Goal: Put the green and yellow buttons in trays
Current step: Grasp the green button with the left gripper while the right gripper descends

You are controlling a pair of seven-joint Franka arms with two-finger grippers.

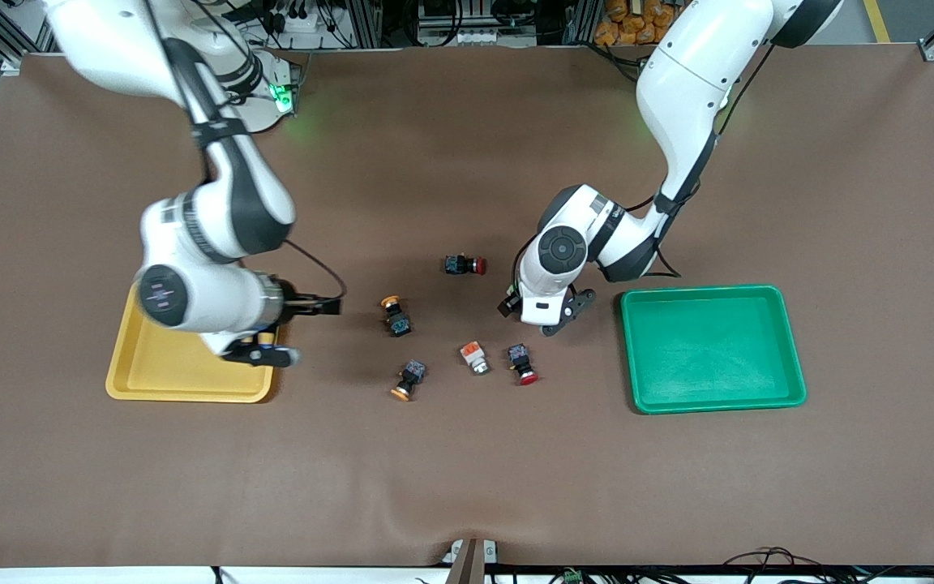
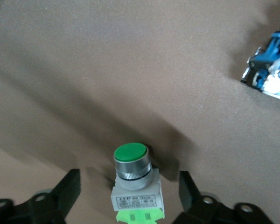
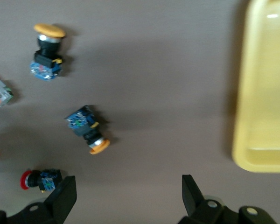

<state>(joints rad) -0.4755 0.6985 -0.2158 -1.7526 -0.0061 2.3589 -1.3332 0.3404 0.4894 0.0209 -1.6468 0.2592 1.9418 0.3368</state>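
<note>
Nearest the camera: one orange-yellow round button, a second farther back, orange square button between them and a red switch.

Left gripper: fingers spread, straddling the green button on the mat, not yet gripping.

Right gripper: spread and empty over the yellow tray edge; moving.

Judgement: lower the left gripper squarely, close on the whitish body, not the cap, then carry it to the green tray.
</note>
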